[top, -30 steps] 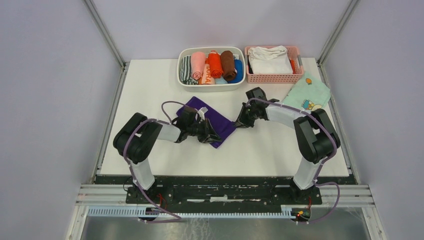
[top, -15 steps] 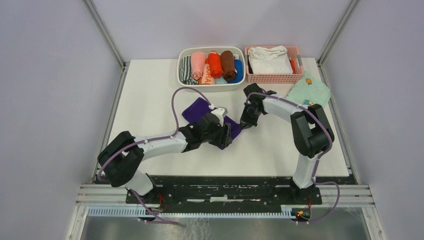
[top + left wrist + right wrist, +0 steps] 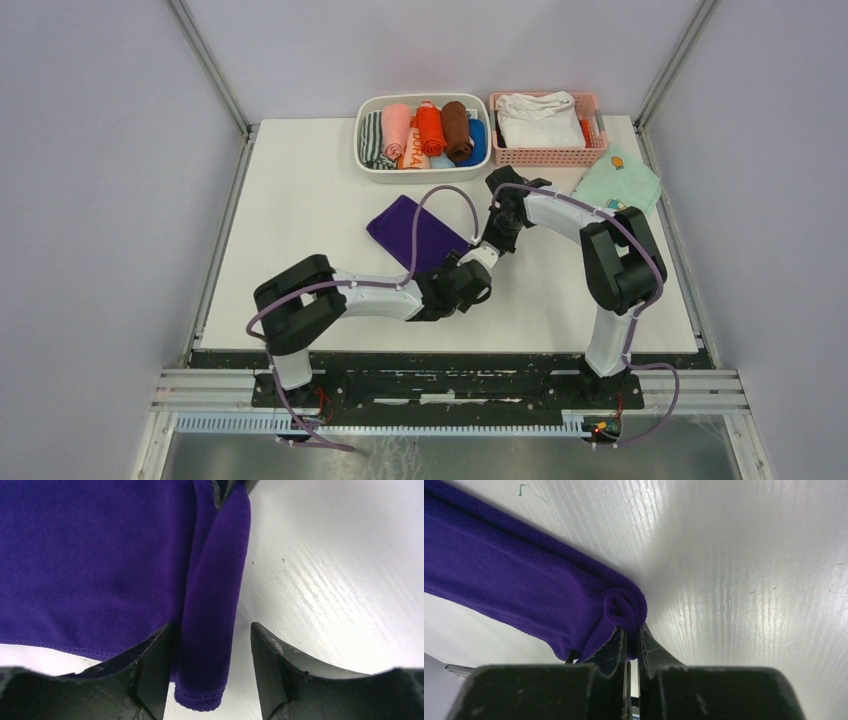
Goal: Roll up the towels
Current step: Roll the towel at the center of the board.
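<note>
Since a second ago the left gripper (image 3: 212,642) has swung to the near end of the purple towel (image 3: 412,232) at mid-table, jaws wide astride its rolled right edge and gripping nothing, while the right gripper (image 3: 631,639) pinches the roll's far end. Soft and limp, the towel probably handles best held at both roll ends. At the far edge, the white tub (image 3: 420,177) holds rolled towels (image 3: 430,128) and the pink basket (image 3: 545,157) a white cloth (image 3: 538,118).

Bright, even light; left claw (image 3: 211,630) slightly blurred.

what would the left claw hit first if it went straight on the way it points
The rolled edge of the purple towel: it lies between the left claw's open fingers and runs straight ahead. Farther on, the right claw pinches the roll's far end; depth there is unclear.
</note>
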Tool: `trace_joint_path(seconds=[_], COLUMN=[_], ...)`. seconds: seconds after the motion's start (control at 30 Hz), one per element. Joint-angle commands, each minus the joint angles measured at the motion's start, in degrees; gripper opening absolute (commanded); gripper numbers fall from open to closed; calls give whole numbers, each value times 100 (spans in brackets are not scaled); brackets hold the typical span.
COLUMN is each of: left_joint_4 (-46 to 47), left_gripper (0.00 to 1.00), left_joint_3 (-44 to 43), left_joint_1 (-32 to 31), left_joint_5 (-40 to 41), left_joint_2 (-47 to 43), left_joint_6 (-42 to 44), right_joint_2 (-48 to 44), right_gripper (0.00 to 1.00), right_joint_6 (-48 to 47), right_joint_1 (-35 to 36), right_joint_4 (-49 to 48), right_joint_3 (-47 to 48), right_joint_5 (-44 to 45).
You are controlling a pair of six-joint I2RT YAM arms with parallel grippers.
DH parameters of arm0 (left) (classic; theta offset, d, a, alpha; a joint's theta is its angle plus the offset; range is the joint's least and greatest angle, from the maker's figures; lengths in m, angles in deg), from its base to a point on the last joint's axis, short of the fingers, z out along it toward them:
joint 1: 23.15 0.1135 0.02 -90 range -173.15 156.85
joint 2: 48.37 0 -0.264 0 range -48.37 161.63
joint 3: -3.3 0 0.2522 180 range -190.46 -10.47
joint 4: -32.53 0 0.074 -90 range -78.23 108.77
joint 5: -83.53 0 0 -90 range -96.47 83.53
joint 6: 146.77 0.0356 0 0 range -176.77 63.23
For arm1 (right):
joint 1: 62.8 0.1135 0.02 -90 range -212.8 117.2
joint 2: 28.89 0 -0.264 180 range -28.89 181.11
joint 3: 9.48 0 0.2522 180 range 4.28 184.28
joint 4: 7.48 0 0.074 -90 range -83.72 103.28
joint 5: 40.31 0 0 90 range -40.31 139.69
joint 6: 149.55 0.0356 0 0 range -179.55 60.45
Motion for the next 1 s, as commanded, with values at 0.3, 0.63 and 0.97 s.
trace_joint_path(seconds=[0.3, 0.63, 0.97], left_joint_4=[-152, 885, 2404], left_gripper=[3, 3, 3], left_joint_3=[-331, 513, 1271], left_joint_1=[92, 1766, 2888], left_joint_5=[-323, -3644, -5596], left_joint_2=[113, -237, 71], left_joint_6=[224, -1205, -2907], right_joint_2=[-484, -1301, -919], right_gripper=[18, 48, 57], right_joint_6=[-253, -380, 539], right_joint_1=[-24, -355, -577], right_joint_4=[-1004, -3182, -6040], right_joint_3=[-280, -1526, -2797], right_joint_5=[-148, -1117, -2049])
